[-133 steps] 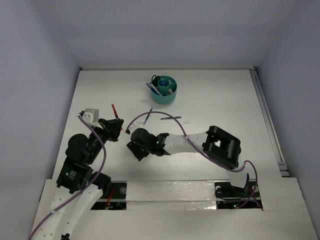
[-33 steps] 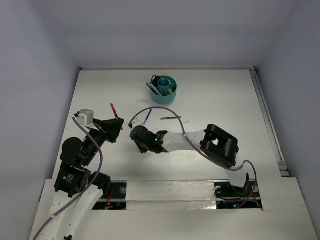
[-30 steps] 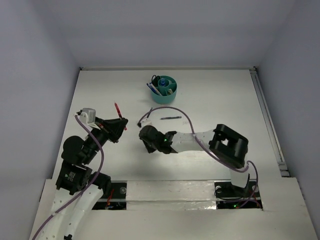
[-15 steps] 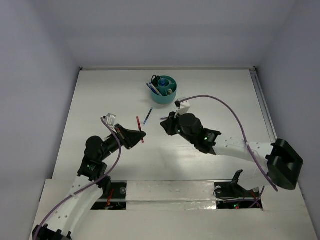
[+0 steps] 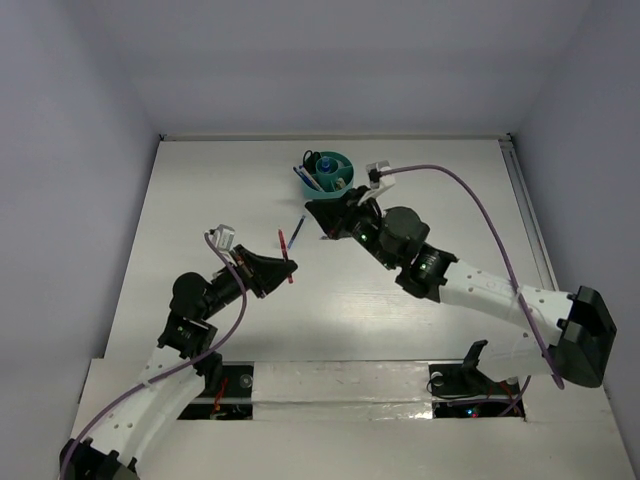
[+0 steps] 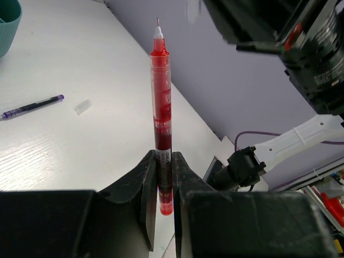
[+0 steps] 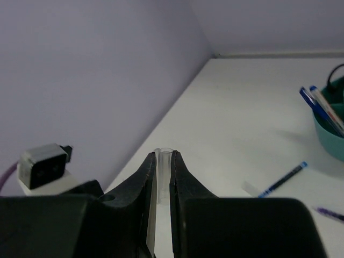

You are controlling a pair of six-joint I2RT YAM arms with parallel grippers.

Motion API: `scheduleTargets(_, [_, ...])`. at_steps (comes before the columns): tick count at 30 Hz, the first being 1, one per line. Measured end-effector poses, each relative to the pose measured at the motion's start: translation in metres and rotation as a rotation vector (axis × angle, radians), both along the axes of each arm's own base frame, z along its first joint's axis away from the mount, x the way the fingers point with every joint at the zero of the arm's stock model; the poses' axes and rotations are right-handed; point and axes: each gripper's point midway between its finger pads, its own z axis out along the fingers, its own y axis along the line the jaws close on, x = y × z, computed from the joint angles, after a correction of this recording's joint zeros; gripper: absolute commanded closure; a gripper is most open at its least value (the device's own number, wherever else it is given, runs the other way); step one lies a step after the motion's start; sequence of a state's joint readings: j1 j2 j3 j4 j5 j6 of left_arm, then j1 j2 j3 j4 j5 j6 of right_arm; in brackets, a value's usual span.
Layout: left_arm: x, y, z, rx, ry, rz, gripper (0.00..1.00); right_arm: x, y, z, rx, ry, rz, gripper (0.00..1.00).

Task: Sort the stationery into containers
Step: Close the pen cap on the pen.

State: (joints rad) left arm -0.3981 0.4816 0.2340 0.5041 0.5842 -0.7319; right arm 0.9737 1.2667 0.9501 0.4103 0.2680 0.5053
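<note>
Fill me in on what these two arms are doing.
Both arms are mid-sort, feeding a teal cup. The left pincer grips a red pen near its lower end, tip up, above the table. The right pincer pinches a small clear tube, close to the cup, which already holds blue pens. A blue pen, a purple pen and a small clear bit lie loose on the table.

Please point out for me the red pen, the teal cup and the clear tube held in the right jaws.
red pen (image 6: 162, 102): left wrist view, middle of its barrel.
teal cup (image 7: 330, 143): right wrist view, its outer wall.
clear tube (image 7: 163, 165): right wrist view, upper part, between the jaws.
</note>
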Motion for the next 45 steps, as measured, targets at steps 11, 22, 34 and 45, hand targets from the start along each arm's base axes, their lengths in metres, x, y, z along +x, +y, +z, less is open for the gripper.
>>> scheduleTargets(11, [-0.004, -0.005, -0.006, 0.021, 0.01, -0.016, 1.0, 0.008, 0.053, 0.033, 0.066, -0.045, 0.132, 1.0])
scheduleTargets(22, [-0.003, -0.004, -0.006, 0.022, 0.013, -0.008, 1.0, 0.0, 0.067, 0.022, 0.044, -0.027, 0.208, 1.0])
scheduleTargets(34, [-0.001, -0.003, -0.009, 0.031, 0.021, 0.007, 1.0, -0.007, 0.073, 0.013, 0.041, 0.002, 0.259, 1.0])
scheduleTargets(45, [0.001, -0.001, -0.006, 0.031, 0.009, 0.024, 1.0, -0.012, 0.08, -0.006, 0.021, 0.04, 0.301, 1.0])
